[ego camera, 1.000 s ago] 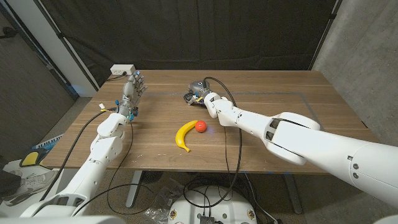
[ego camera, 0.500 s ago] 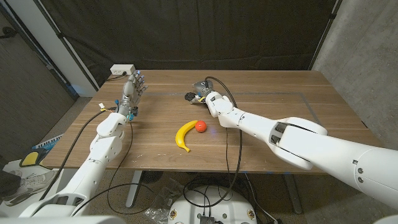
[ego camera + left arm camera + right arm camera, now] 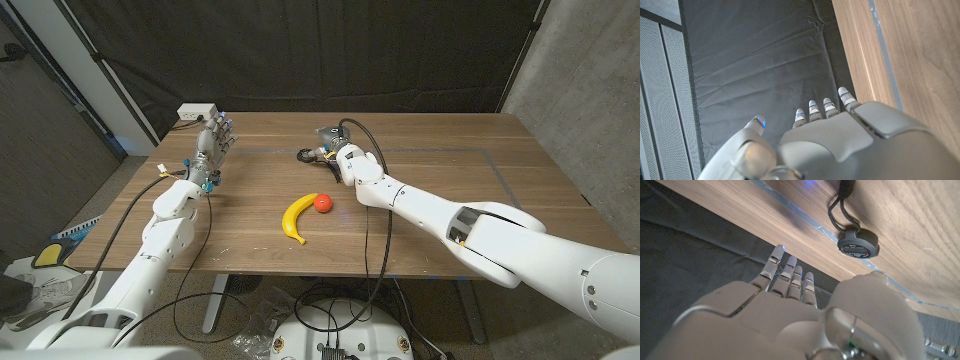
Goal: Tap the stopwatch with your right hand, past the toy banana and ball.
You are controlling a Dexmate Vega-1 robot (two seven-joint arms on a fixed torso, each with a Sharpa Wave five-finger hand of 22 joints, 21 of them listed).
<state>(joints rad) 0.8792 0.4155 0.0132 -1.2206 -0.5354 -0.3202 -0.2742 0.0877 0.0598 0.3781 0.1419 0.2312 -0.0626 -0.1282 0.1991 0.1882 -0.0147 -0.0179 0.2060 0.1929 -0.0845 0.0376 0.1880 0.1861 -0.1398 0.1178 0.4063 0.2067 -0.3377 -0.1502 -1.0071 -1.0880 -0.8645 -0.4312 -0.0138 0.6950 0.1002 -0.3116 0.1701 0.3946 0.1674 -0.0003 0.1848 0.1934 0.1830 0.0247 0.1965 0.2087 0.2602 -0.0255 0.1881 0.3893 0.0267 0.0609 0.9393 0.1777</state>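
One curved yellow plastic toy banana (image 3: pixel 296 217), one small round red ball (image 3: pixel 323 203) touching its tip, on woodgrain table (image 3: pixel 450 160). Past them, right hand (image 3: pixel 335 150) empty, fingers straight and apart, beside one round black stopwatch (image 3: pixel 858 244) with looped cord, mid-table. Left hand (image 3: pixel 214 140) upright far-left, fingers spread. One white box (image 3: pixel 197 112) at the back edge.

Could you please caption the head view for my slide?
Right robot hand reaches past banana and ball to the stopwatch.
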